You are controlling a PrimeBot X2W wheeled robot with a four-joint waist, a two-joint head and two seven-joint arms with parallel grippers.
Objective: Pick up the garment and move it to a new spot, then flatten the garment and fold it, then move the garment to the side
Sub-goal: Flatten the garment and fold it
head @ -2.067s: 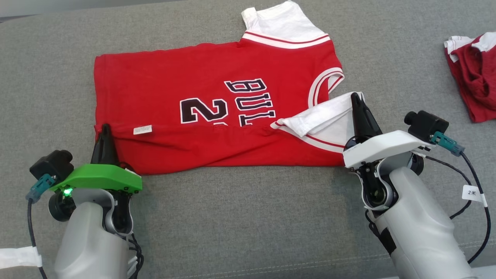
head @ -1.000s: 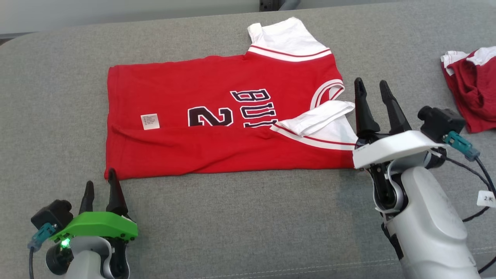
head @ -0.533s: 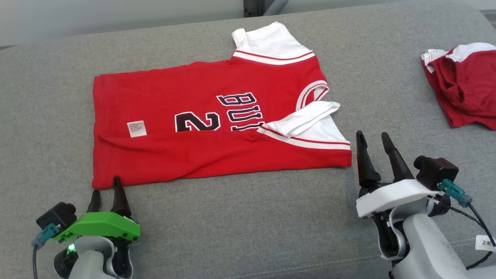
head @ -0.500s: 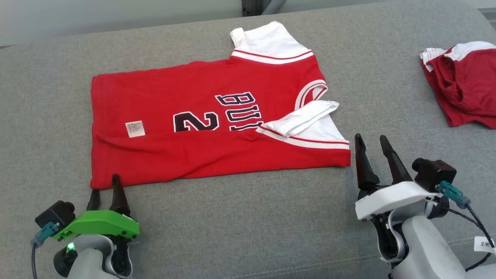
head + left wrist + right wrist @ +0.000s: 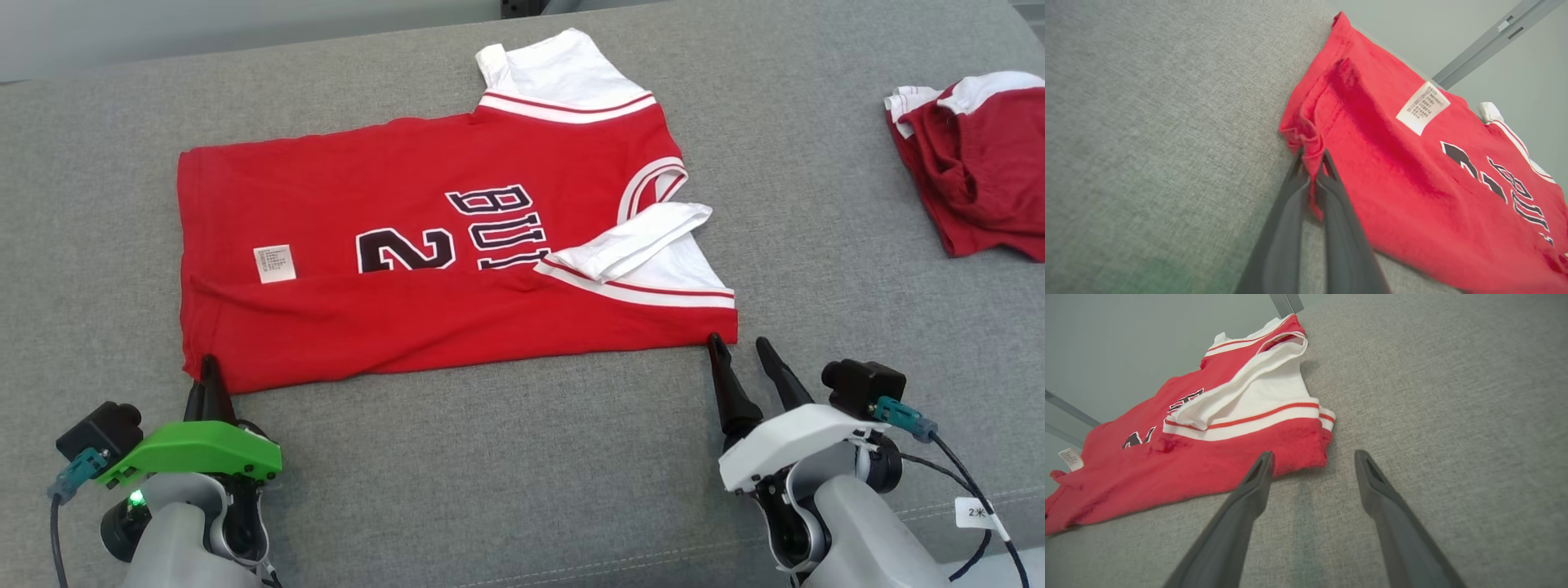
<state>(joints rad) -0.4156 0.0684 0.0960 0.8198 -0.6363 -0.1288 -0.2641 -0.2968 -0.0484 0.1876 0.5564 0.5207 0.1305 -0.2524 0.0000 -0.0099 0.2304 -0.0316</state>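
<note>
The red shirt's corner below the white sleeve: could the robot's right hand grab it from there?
Probably yes: the right hand is open, right at that corner of the red shirt, nothing between.

The red basketball jersey (image 5: 343, 188) is covering part of its black lettering (image 5: 490, 229) with a fold, and the crumpled dark red and white cloth (image 5: 971, 180) is running off the head view's right edge.

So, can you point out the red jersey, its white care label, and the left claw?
red jersey (image 5: 408, 192): head view, plain red cloth above the number.
white care label (image 5: 274, 264): head view, centre of the label.
left claw (image 5: 1312, 165): left wrist view, between its fingertips, shut on the jersey's corner.
</note>
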